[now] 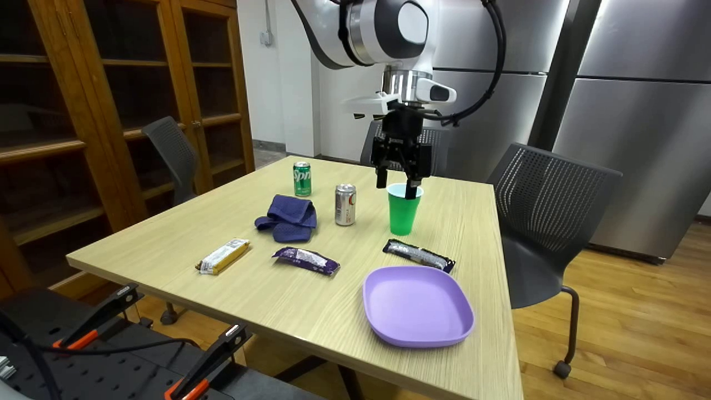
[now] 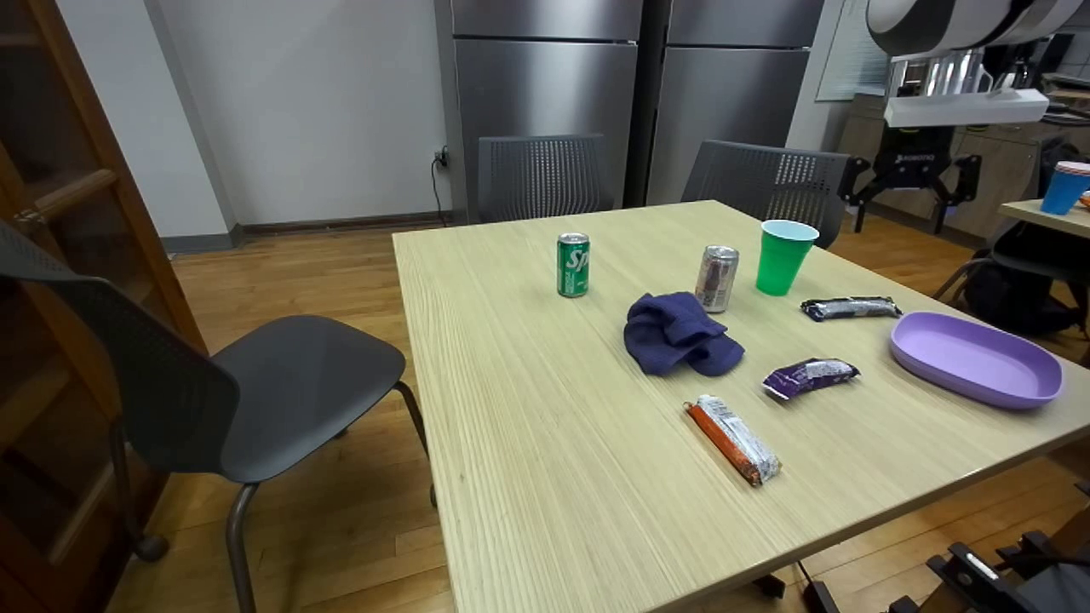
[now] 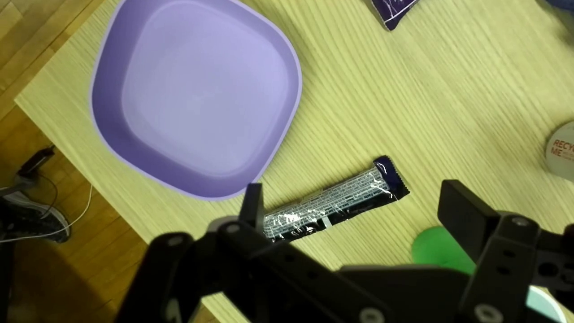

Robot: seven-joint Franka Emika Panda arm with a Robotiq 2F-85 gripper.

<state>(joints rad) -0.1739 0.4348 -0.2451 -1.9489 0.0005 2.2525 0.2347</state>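
dark-wrapped bar (image 3: pixel 334 204), flat on the tabletop (image 2: pixel 545 426) and below the tool (image 2: pixel 899 225), which hides one end in the wrist view. the tool hangs in the air, jaws wide apart, nothing gripped. nearest beside the bar are an upright green cup (image 1: pixel 404 214), near one end, and a purple plate (image 3: pixel 206 98), close to the other; the bar lies outside the plate, though contact with it cannot be told. judged by this layout, no grasp is yet made and any lifting remains undone. farther out: a silver can (image 1: pixel 345 205), a purple-wrapped bar (image 1: pixel 306 260), a crumpled blue cloth (image 1: pixel 289 216), a white-sided bar (image 1: pixel 223 256) and a green soda can (image 1: pixel 303 179). at the margins: a dark chair (image 1: pixel 530 272) and a steel refrigerator (image 1: pixel 655 150).
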